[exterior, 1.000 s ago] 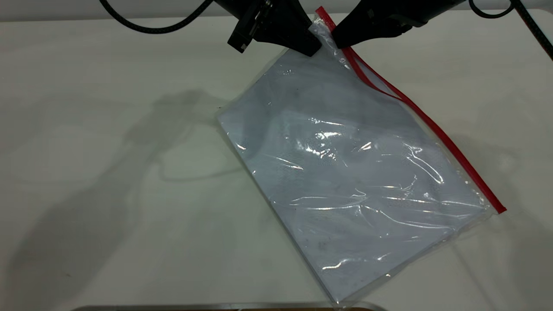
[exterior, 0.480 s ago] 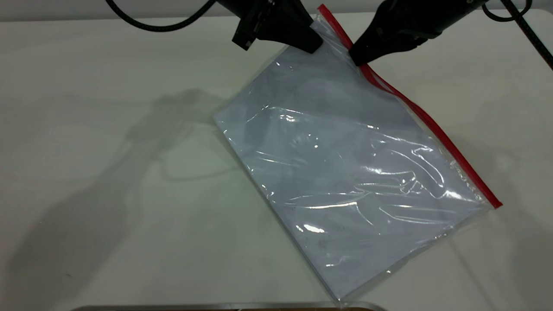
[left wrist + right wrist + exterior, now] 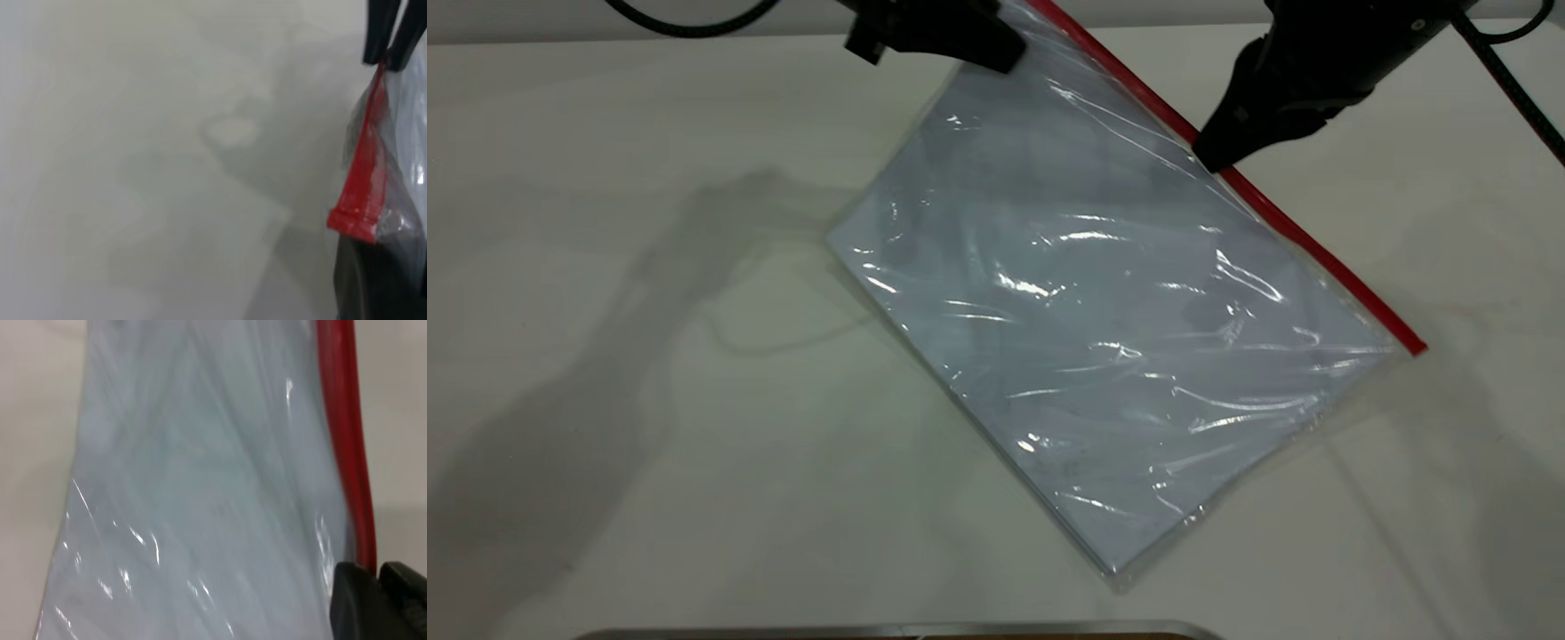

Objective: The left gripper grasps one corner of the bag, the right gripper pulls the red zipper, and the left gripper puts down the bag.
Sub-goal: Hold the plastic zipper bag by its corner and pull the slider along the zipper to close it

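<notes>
The bag (image 3: 1103, 329), a clear pouch with white sheets inside, hangs slanted with its far end lifted and its near end on the table. My left gripper (image 3: 1000, 55) is shut on the bag's corner at the top end of the red zipper (image 3: 1316, 244). In the left wrist view the red end (image 3: 360, 213) sticks out from my jaws. My right gripper (image 3: 1211, 160) is shut on the red zipper about halfway down the strip. In the right wrist view the red strip (image 3: 347, 440) runs into my closed fingertips (image 3: 357, 593).
The white table (image 3: 649, 400) lies all around the bag. A metal-rimmed edge (image 3: 889, 631) runs along the near side. Black cables (image 3: 1512, 89) hang by the right arm.
My right gripper has slid down the red zipper, away from the left gripper. My left gripper has moved left and up with the corner, and the bag has shifted left.
</notes>
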Robot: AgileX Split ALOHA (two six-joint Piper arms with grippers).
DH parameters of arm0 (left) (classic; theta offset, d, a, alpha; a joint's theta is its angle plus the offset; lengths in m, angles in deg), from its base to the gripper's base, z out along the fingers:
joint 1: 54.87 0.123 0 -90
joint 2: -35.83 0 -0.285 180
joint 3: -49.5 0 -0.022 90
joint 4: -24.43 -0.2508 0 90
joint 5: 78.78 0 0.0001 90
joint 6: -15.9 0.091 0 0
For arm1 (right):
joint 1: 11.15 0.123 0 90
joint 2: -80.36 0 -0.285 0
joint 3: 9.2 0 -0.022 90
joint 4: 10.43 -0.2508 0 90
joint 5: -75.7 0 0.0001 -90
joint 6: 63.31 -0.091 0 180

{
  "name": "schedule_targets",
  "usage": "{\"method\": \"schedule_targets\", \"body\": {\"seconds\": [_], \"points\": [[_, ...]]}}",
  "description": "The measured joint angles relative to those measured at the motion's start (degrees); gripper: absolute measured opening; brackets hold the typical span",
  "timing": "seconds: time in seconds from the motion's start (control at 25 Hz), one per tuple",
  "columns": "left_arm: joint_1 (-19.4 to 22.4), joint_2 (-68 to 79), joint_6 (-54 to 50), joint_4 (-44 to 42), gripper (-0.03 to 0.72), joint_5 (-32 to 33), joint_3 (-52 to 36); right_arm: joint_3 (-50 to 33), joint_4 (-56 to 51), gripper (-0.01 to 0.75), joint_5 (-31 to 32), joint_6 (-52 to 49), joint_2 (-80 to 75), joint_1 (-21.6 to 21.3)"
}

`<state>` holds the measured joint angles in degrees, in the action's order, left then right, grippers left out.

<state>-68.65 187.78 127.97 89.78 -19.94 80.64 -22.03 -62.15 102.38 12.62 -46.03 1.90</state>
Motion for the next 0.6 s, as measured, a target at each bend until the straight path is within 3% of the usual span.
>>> {"method": "schedule_targets", "body": {"seconds": [0.28, 0.6], "points": [[2.26, 0.0, -2.15, -1.28, 0.053, 0.0, 0.0, 0.0, 9.85, 0.043, 0.56, -11.46, 0.0, 0.0], [2.79, 0.0, -5.9, -10.58, 0.053, -1.77, 0.0, 0.0, 27.98, 0.044, 7.97, -31.79, 0.0, 0.0]]}}
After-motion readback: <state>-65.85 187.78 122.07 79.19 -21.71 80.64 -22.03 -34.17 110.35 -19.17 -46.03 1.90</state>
